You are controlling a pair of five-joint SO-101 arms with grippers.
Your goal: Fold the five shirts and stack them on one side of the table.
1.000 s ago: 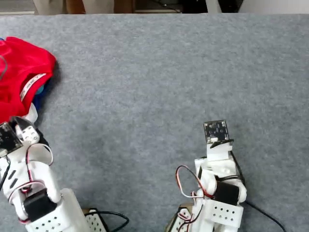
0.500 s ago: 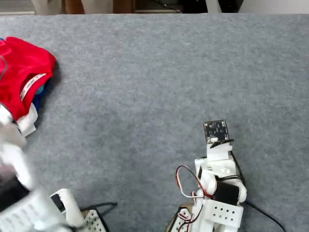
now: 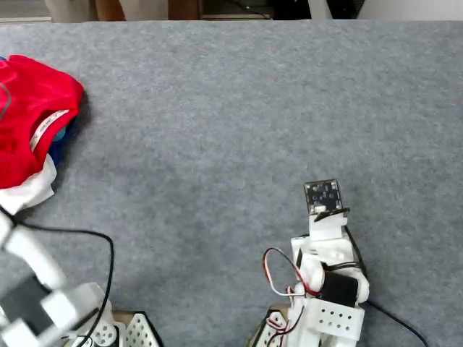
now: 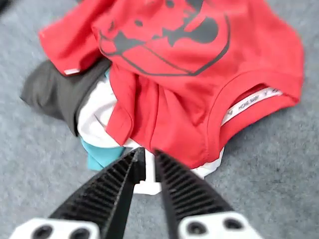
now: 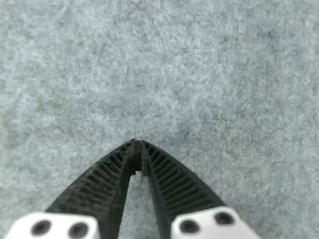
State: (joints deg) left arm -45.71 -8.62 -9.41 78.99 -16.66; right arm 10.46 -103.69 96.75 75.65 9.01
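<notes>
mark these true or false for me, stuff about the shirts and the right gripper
1. The red shirt lies on top of the pile. True.
2. The right gripper holds a shirt. False: it is shut on nothing, above the bare grey table.
3. A white shirt sticks out from under the red shirt. True.
4. The shirts lie spread out flat across the table. False: they are bunched in one crumpled pile at the table's edge.

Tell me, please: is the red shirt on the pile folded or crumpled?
Crumpled. The red fabric shirt with a dark print lies bunched over a white garment, its neckline twisted open.
</notes>
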